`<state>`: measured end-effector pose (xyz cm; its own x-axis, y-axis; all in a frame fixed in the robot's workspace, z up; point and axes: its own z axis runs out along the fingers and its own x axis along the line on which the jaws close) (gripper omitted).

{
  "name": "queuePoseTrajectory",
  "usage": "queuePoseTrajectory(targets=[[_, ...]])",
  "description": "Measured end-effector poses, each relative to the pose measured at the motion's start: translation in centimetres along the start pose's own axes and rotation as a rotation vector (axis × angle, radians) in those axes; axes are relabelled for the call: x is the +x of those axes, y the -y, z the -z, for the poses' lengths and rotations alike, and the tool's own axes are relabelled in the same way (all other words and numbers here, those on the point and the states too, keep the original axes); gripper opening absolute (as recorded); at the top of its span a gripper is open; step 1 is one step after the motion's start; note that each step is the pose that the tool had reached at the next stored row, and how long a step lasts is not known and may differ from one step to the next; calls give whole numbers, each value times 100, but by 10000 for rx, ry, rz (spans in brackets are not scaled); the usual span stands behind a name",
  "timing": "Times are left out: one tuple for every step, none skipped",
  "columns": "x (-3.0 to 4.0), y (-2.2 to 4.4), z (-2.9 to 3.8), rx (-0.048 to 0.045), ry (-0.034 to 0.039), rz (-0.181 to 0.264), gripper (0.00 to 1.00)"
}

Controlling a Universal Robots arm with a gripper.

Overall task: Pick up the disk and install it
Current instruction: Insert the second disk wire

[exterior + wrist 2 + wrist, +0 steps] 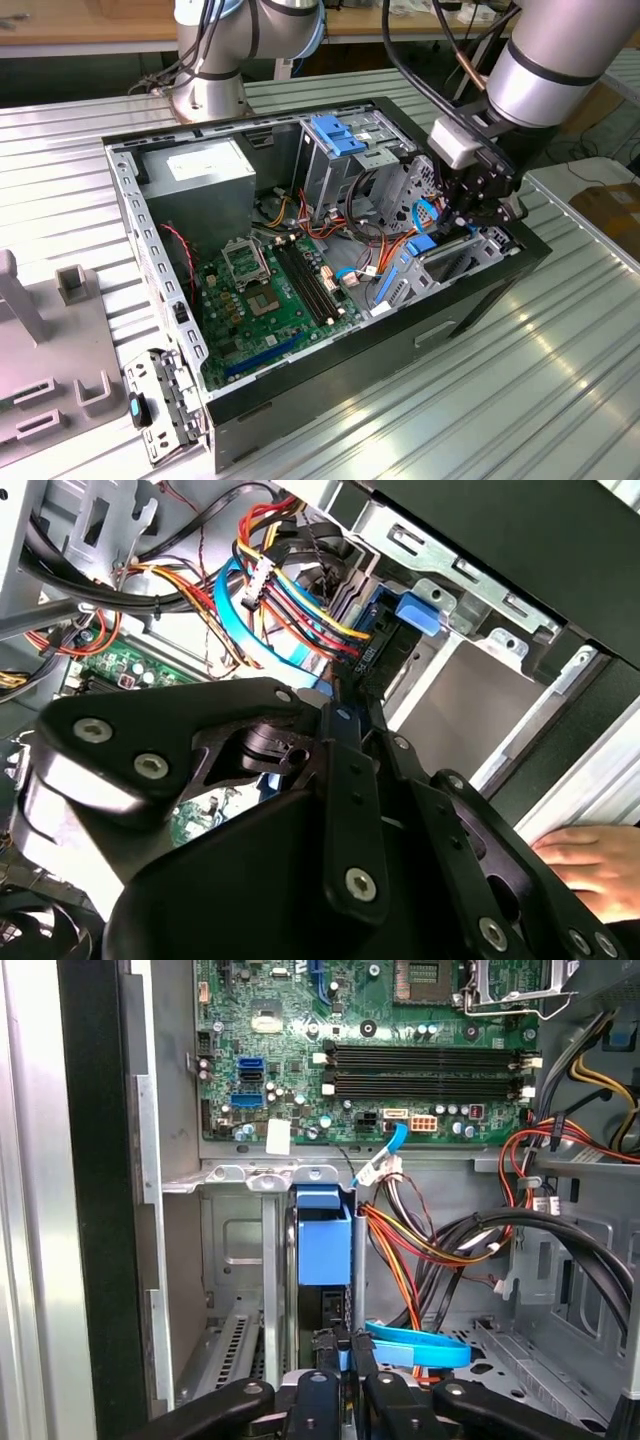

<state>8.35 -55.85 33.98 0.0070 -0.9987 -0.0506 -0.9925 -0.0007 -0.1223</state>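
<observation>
The disk (421, 246) stands on edge in the low drive bay at the front corner of the open computer case (300, 385), on the exterior view's right. Its bright blue carrier frame (325, 1243) shows edge-on between the bay's metal walls in the first wrist view. My gripper (456, 222) hangs right over the bay. Its black fingers (322, 1348) are shut on the carrier's near edge. In the second wrist view the gripper (345, 715) pinches that blue edge, and the disk (388, 632) runs on into the bay.
Red, yellow and orange cables (425, 1250) and a flat blue data cable (420, 1346) crowd the bay's side. The motherboard (270, 290), the power supply (205, 170) and a tall silver cage with a blue latch (340, 135) fill the case. A person's hand (590, 855) rests outside the case wall.
</observation>
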Motion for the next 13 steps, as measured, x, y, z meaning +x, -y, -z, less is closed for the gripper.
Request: queuePoseTrajectory(targets=[[0, 0, -1, 0, 13, -2, 16], [0, 0, -2, 0, 16, -2, 16], [0, 0, -3, 1, 18, -2, 16], [0, 1, -6, 2, 46, -3, 17], [-2, 6, 36, 3, 43, -3, 24], [-5, 13, 99, 3, 52, -6, 24], [-8, 20, 154, 3, 50, -6, 24], [-9, 24, 190, 3, 49, -5, 24], [-10, 24, 191, 3, 53, -6, 24], [-10, 24, 191, 3, 52, -6, 24], [-10, 24, 192, 3, 51, -5, 16], [-10, 24, 193, 3, 52, -5, 11], [-10, 25, 194, 3, 51, -5, 11]])
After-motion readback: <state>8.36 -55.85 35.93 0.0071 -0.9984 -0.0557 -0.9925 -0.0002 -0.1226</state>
